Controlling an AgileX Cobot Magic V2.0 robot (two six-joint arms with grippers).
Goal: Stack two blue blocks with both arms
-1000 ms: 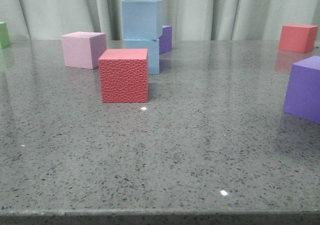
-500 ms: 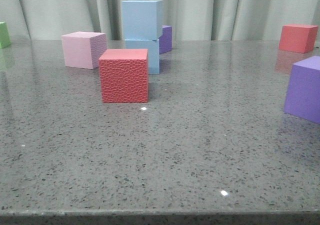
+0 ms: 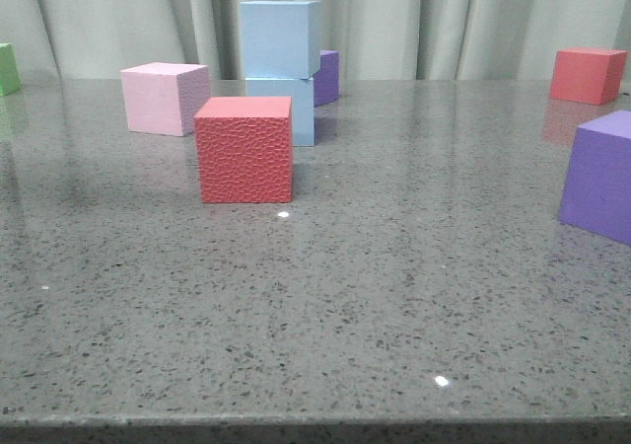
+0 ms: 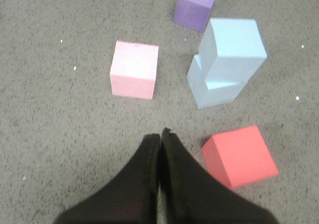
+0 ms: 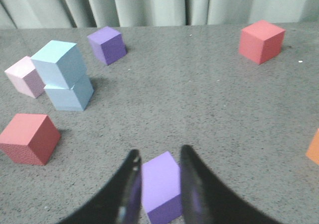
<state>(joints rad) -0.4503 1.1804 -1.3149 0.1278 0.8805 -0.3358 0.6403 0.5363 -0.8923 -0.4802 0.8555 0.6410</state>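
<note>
Upper blue block (image 3: 280, 38) sits skewed on lower blue block (image 3: 292, 109); a nudge could topple it. Left gripper (image 4: 160, 134) closed, empty. Right gripper (image 5: 158, 160) parted, held well above the table, clear of purple cube (image 5: 159, 184).

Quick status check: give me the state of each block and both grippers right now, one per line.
Upper blue block: resting on the lower one, slightly skewed.
Lower blue block: on the table, carrying the upper one.
Red textured block: upright, alone, free.
Pink block: upright, free.
Near purple block: on the table, seen between the right gripper's fingers.
Left gripper: shut, empty.
Right gripper: open, empty.
</note>
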